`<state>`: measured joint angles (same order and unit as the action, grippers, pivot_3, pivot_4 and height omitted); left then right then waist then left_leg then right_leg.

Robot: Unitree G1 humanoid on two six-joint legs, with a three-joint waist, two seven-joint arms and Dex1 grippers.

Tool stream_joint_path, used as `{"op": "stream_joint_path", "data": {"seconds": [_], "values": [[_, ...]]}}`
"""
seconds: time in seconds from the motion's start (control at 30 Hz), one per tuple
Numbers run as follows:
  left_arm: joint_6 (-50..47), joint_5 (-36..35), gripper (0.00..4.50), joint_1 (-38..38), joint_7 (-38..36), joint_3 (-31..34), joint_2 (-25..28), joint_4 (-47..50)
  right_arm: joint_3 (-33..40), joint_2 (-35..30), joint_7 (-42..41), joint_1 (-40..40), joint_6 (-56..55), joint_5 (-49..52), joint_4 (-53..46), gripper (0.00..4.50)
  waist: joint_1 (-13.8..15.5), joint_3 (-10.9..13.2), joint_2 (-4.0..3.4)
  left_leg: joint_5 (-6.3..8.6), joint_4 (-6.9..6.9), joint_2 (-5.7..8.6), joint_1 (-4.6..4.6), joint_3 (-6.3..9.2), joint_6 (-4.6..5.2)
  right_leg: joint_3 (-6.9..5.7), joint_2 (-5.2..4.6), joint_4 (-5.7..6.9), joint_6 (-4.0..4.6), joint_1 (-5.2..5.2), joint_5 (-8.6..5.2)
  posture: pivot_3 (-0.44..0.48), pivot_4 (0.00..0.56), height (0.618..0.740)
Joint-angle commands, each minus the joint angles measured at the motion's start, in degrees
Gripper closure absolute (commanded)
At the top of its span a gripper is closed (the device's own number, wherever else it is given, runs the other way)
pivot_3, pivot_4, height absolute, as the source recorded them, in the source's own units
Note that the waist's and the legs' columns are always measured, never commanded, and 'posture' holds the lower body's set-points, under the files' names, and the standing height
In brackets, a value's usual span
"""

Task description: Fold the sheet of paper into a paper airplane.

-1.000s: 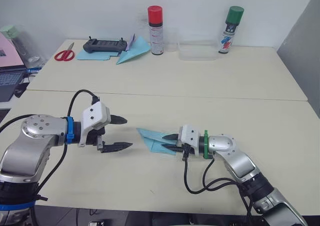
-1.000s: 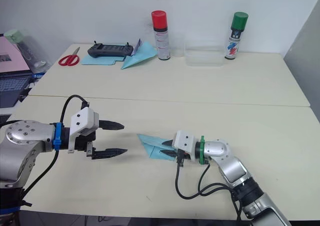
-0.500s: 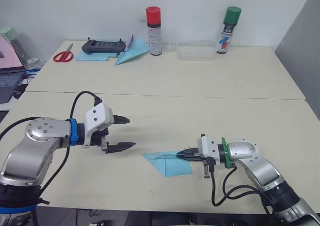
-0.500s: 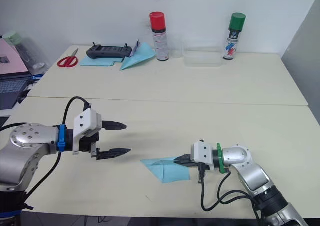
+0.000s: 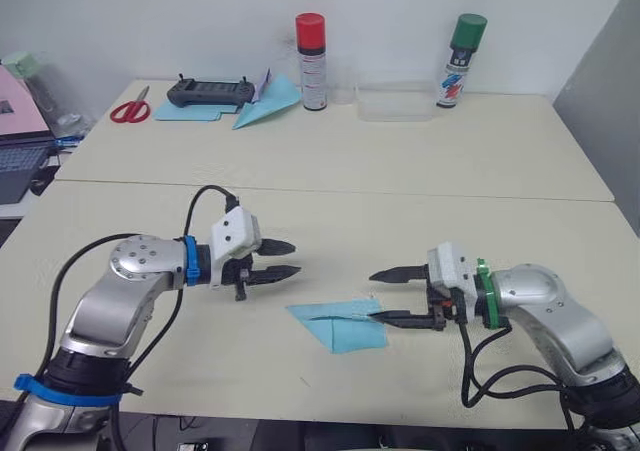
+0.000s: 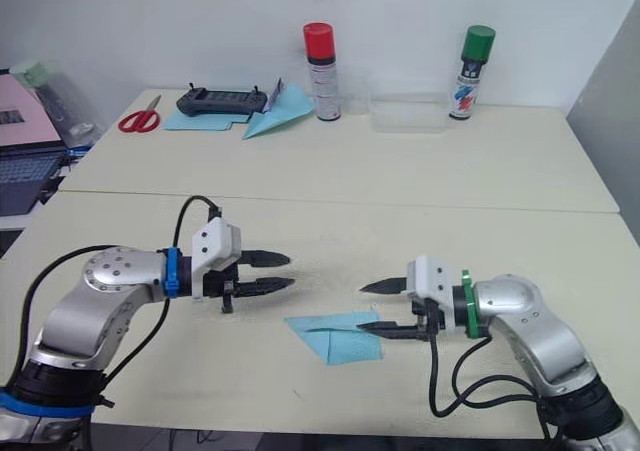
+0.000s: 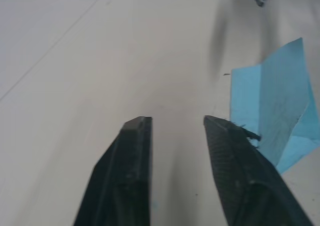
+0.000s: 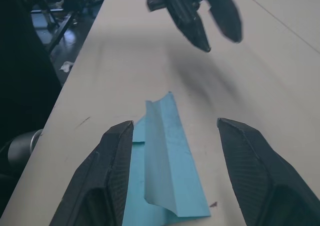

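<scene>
Between the two grippers, on the near table (image 5: 520,186), lies the sheet of paper (image 5: 340,325), light blue, folded into a layered pointed shape, flat and ungripped. Right gripper (image 5: 382,297) just beside its right edge, fingers spread wide; the lower fingertip looks to touch or overlap the paper edge, hard to tell. Left gripper (image 5: 288,259) up-left of the sheet, apart from it, fingers parted with a narrower gap, holding nothing. Far beyond both grippers: blue paper dart (image 5: 266,101), red-capped spray can (image 5: 311,61).

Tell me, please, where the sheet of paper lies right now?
The sheet of paper lies flat on the near table, between the left hand and the right hand.
</scene>
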<state>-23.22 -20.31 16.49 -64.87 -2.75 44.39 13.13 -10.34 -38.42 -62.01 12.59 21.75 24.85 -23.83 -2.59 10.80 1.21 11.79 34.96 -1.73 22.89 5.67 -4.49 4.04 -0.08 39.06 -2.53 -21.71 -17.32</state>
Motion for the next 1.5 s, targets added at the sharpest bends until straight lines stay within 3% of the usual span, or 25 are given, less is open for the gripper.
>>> {"op": "stream_joint_path", "data": {"seconds": [0.03,0.1,0.33,0.57,1.17,1.27,1.47,1.5], "values": [[0.4,-1.1,3.84,-0.8,-1.2,-1.8,-0.7,2.3,1.6,-1.4,0.1,0.0,-0.4,0.3,-2.5,1.71,0.0,0.0,0.00,0.00,0.00,0.00,0.01,0.00,0.00,0.00,0.00,-0.01,0.00,0.00,0.00,0.000,0.150,0.740],[0.9,-0.1,4.47,-1.6,-1.1,-3.9,-1.8,2.0,-0.1,-2.3,-0.5,-1.1,-3.8,-2.7,-2.7,1.71,0.1,0.0,0.00,0.00,-0.01,0.00,0.02,0.00,0.00,-0.01,0.00,-0.02,-0.01,-0.01,0.00,0.000,0.150,0.740],[5.1,4.5,4.47,-3.4,-0.5,-9.3,-3.7,-0.2,-3.5,-2.7,-0.6,-3.7,-11.5,-8.8,-3.2,1.71,0.2,0.0,0.00,0.00,0.00,0.00,0.01,0.00,0.00,0.00,0.00,0.01,0.00,-0.02,0.00,0.000,0.150,0.740],[8.7,8.8,4.47,-3.4,-1.1,-12.8,-4.1,-5.0,-6.0,-3.0,-0.1,-8.6,-26.3,-17.2,0.7,1.71,0.5,0.0,0.01,0.00,0.03,0.02,0.00,-0.03,0.00,0.01,-0.01,-0.05,-0.02,0.04,0.00,0.000,0.150,0.740],[11.4,9.7,4.47,-3.4,-1.9,-12.7,-3.6,-7.7,-10.8,4.6,2.8,-3.4,-32.2,-21.6,9.3,1.71,0.5,0.0,0.01,0.00,0.03,0.00,-0.17,0.02,0.00,-0.01,0.00,-0.02,-0.01,0.21,0.00,0.000,0.150,0.740],[11.5,9.8,4.50,-3.3,-2.1,-12.5,-3.3,-7.9,-11.2,5.6,1.9,-2.1,-31.4,-20.2,10.2,2.35,0.5,0.0,0.01,0.00,0.03,0.00,-0.18,0.02,0.00,-0.01,0.00,-0.01,-0.01,0.21,0.00,0.000,0.150,0.740],[12.0,9.7,4.50,-3.7,-2.9,-11.7,-1.7,-8.2,-10.0,7.0,2.3,-0.5,-27.7,-17.5,10.8,4.48,0.5,0.0,0.00,0.00,0.03,0.00,-0.20,0.03,0.00,-0.02,0.00,-0.01,0.00,0.23,0.01,0.000,0.150,0.740],[12.0,9.7,4.50,-3.7,-3.0,-11.7,-1.3,-8.2,-10.0,7.3,2.7,-0.3,-27.2,-17.6,11.3,4.48,0.5,0.0,0.00,0.00,0.03,0.00,-0.20,0.03,0.00,-0.02,0.00,-0.01,0.00,0.24,0.01,0.000,0.150,0.740]]}}
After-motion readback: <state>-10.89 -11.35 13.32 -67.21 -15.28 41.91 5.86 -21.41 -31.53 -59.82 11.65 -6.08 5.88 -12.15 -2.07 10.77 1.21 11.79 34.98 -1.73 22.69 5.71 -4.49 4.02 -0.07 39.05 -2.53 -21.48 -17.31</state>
